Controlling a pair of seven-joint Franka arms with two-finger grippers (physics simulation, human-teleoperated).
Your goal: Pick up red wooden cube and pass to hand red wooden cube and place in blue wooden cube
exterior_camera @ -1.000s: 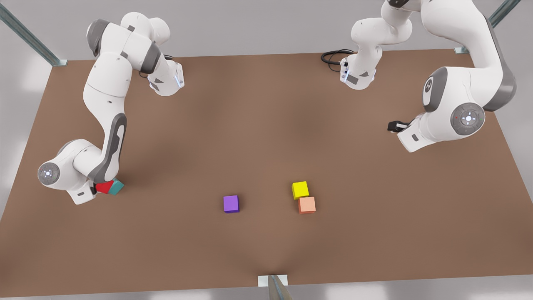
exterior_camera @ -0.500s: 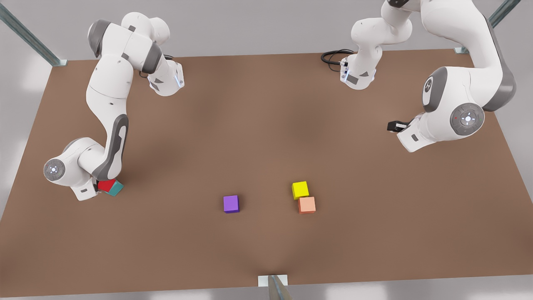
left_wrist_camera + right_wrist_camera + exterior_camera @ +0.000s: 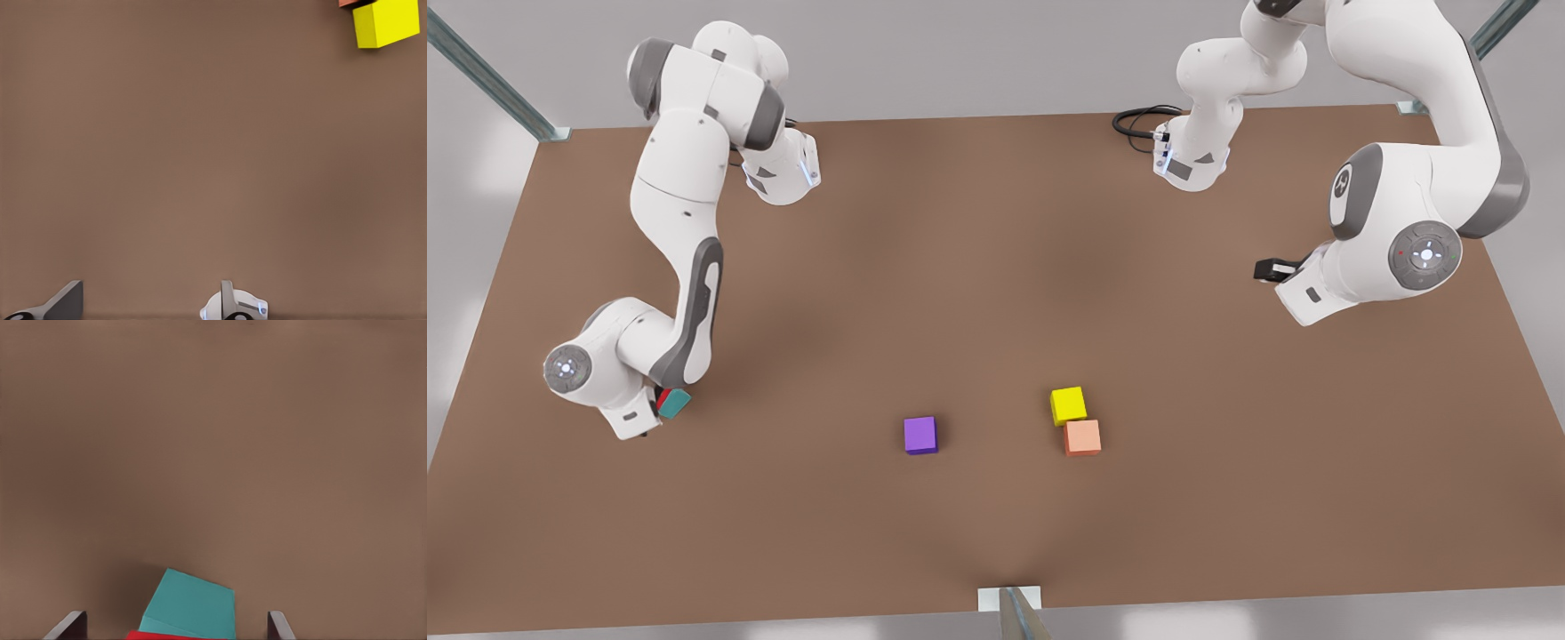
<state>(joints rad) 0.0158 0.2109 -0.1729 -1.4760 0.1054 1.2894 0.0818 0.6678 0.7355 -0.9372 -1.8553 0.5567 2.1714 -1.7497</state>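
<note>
Fingers (image 3: 75, 623) spread, red wooden cube (image 3: 177, 635) between them

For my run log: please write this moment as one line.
right gripper: open, over red wooden cube beside blue wooden cube | left gripper: open, waiting

It appears to be a simulated robot test cell: a bare brown table (image 3: 996, 267), grey walls, metal frame struts (image 3: 489, 80), and two white arms.
</note>
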